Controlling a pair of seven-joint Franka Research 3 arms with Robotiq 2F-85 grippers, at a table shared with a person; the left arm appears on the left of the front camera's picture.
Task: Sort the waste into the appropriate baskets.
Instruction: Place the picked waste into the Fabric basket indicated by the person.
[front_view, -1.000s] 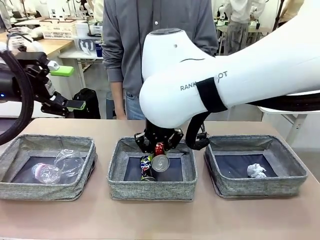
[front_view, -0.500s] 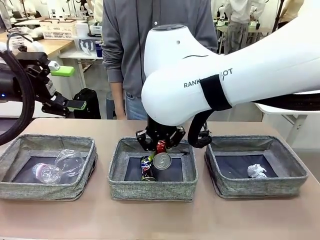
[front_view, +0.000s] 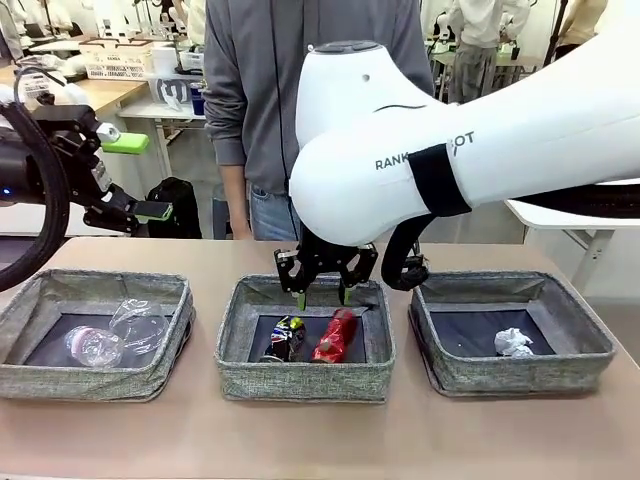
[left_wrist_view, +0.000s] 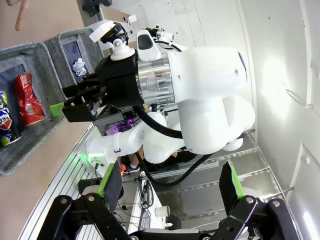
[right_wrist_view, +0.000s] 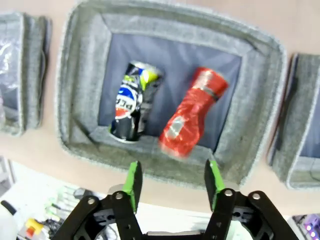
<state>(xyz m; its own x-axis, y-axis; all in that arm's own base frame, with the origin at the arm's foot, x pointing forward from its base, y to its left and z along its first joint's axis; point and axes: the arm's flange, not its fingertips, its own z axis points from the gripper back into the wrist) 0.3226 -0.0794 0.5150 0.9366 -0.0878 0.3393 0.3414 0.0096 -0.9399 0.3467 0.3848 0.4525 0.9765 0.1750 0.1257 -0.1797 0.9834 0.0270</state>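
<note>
Grey cloth baskets, 3 in a row on the table, cans in the middle one.

Red crushed can (front_view: 337, 336) lying loose on the dark floor of the middle basket (front_view: 303, 380), just beside the black printed can (front_view: 287, 338), both under the right gripper (front_view: 322, 297). Right gripper hanging over that basket with green pads apart and nothing between them. Seen from its wrist: red can (right_wrist_view: 192, 112) to the right of the black printed can (right_wrist_view: 133, 102), both tilted, apart from the fingers (right_wrist_view: 133, 180). Left gripper (front_view: 138, 176) up high over the left side, spread wide, holding nothing. Clear plastic bottle (front_view: 90, 345) and clear cup (front_view: 140, 322) in the left basket (front_view: 90, 380). White paper ball (front_view: 513, 342) in the right basket (front_view: 520, 375). Person in a grey shirt (front_view: 270, 90) standing behind the table.
</note>
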